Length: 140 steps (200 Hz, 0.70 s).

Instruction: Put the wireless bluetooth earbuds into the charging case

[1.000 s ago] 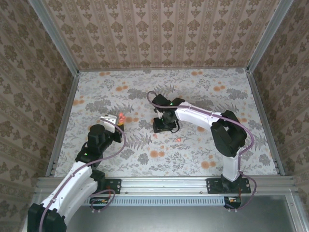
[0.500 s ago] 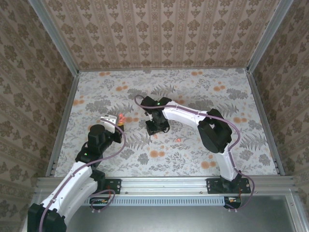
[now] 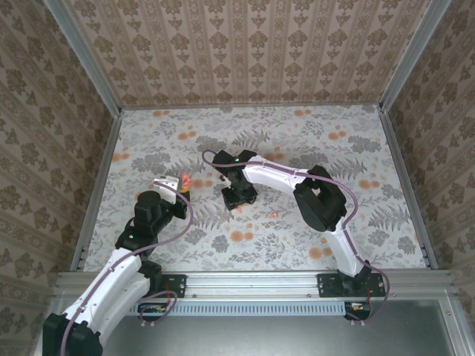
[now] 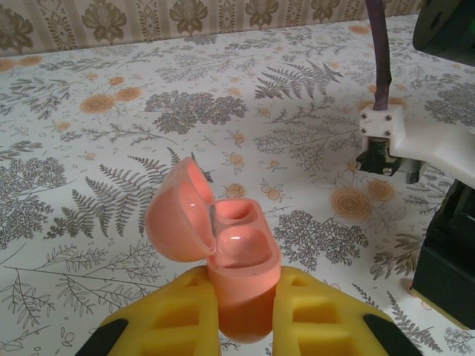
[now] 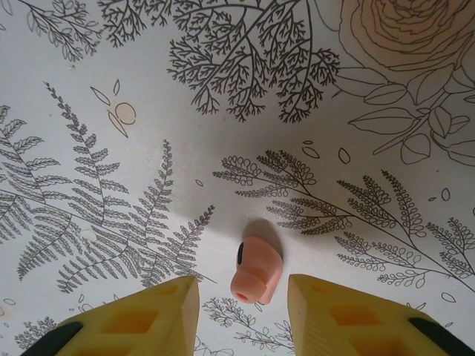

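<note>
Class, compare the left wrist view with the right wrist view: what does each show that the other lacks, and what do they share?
Left wrist view: the left gripper shut on the pink charging case, lid flipped open, with part of the right arm at the right edge. Right wrist view: one pink earbud lying on the table, between the fingertips of the open right gripper and touching neither. Shared: yellow fingers at the bottom and the floral-printed table.

Glossy pink plastic charging case (image 4: 241,256), matt pink earbud (image 5: 254,278), smooth printed tabletop (image 5: 148,111)
</note>
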Available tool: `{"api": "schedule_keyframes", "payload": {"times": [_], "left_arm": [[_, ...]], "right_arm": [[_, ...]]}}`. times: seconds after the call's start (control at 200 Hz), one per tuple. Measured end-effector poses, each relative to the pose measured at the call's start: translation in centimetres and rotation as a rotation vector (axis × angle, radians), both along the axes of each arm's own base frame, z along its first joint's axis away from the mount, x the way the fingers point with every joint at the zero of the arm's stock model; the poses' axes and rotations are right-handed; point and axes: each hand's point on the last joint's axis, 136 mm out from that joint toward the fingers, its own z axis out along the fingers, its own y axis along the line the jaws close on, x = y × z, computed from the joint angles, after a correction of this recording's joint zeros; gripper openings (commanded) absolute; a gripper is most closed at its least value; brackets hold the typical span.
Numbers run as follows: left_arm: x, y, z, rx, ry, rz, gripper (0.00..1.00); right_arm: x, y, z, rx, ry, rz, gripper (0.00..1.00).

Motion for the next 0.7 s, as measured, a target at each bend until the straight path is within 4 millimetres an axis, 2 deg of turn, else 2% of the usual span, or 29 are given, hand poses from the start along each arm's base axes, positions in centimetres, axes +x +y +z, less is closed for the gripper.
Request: {"api": "schedule_keyframes", "payload": {"times": [0.39,0.7], "left_arm": [[0.0,0.0,0.0,0.001,0.0,0.002,0.05],[0.0,0.0,0.0,0.001,0.0,0.002,0.05]], "right_arm": [[0.0,0.0,-1.0,-0.022,0.019,0.008,0.37],[-0.1,-0.1,-1.9,-0.04,0.031,0.023,0.29]]}}
